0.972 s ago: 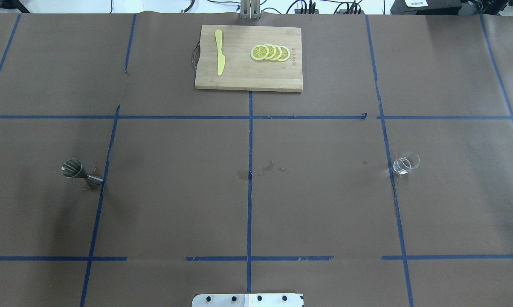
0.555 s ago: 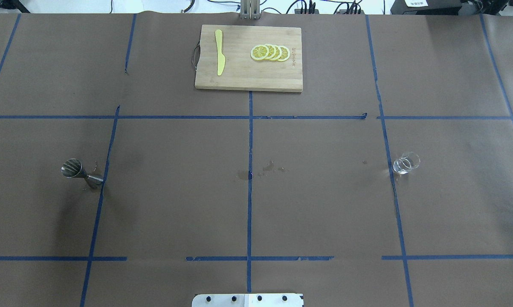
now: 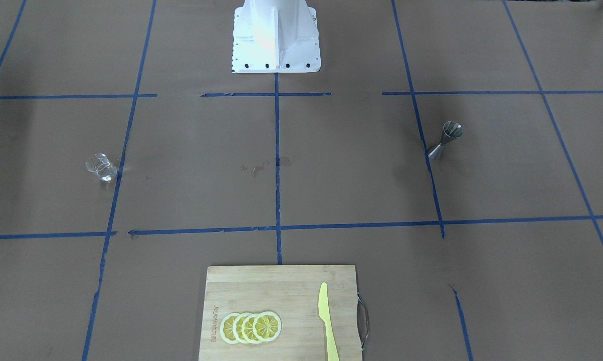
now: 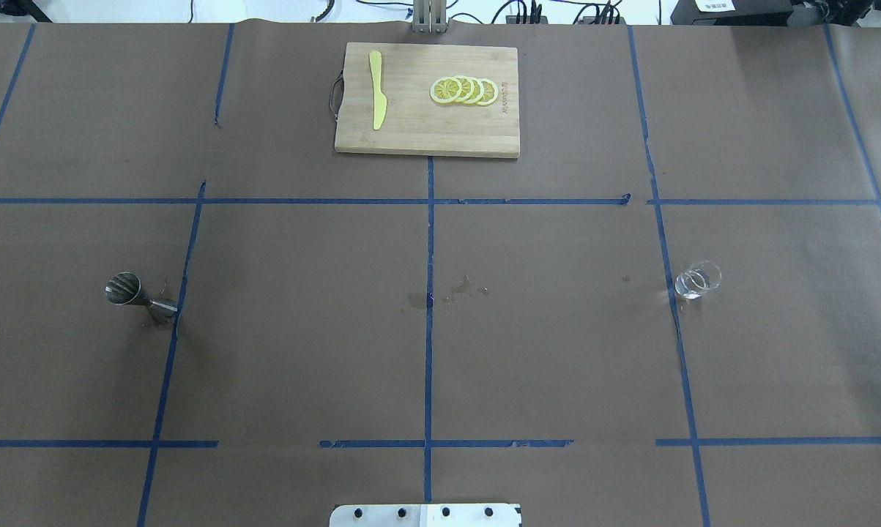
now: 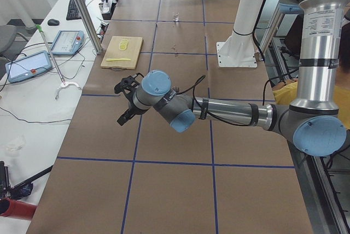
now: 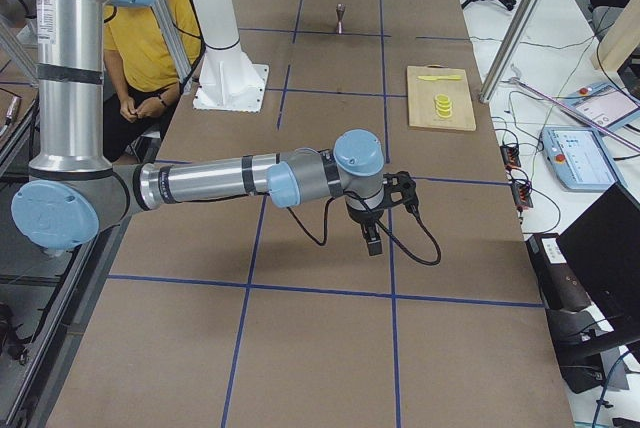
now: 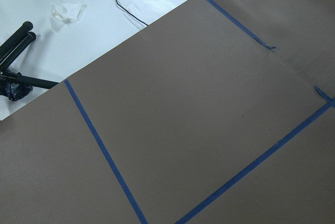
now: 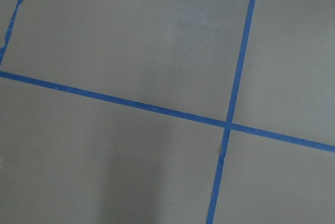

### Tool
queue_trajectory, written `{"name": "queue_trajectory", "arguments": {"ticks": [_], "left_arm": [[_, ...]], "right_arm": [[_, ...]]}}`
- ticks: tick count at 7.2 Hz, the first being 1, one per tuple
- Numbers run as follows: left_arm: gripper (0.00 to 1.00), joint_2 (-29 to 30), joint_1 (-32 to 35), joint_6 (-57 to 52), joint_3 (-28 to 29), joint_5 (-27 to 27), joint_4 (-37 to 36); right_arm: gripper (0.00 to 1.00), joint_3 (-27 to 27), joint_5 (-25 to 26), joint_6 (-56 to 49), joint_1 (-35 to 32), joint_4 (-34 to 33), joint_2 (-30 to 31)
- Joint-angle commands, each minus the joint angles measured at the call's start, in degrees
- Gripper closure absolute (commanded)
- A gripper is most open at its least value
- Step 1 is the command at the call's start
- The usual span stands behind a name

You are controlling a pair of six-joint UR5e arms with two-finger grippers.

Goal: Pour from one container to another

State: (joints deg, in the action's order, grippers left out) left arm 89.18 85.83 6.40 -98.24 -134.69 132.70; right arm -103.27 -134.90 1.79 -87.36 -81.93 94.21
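The small clear glass cup [image 4: 696, 281] stands alone on the brown table at the right of the overhead view, also visible as the cup [image 3: 101, 167]. The steel hourglass jigger [image 4: 140, 296] stands upright far off at the left, and shows again as the jigger [image 3: 445, 139]. Neither gripper appears in the overhead or front views. The left gripper [image 5: 120, 104] hovers over bare table, seen only from the side. The right gripper [image 6: 372, 240] likewise hangs over bare table, far from the cup. I cannot tell whether either is open or shut. The right wrist view shows only brown paper and blue tape.
A wooden cutting board [image 4: 427, 99] with lemon slices [image 4: 463, 90] and a yellow knife [image 4: 376, 89] lies at the far middle edge. The white robot base [image 3: 275, 35] stands at the near edge. Small wet spots [image 4: 462, 287] mark the centre. A seated person [image 6: 160, 48] is beside the base.
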Motion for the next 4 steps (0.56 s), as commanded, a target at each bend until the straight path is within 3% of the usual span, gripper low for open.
{"name": "queue_trajectory", "arguments": {"ticks": [1,2,4], "left_arm": [[0.0,-0.6,-6.9,19.1,-4.4,1.4,8.2],[0.0,-0.8,-12.0,26.2,-8.9,5.2,8.4],[0.0,-6.2,-23.8,36.2,-19.3,21.5,8.5]], "right_arm": [[0.0,0.0,-0.1,0.1,0.0,0.1,0.2],[0.0,0.1,-0.1,0.2,0.0,0.1,0.2],[0.0,0.0,-0.1,0.1,0.0,0.1,0.4]]}}
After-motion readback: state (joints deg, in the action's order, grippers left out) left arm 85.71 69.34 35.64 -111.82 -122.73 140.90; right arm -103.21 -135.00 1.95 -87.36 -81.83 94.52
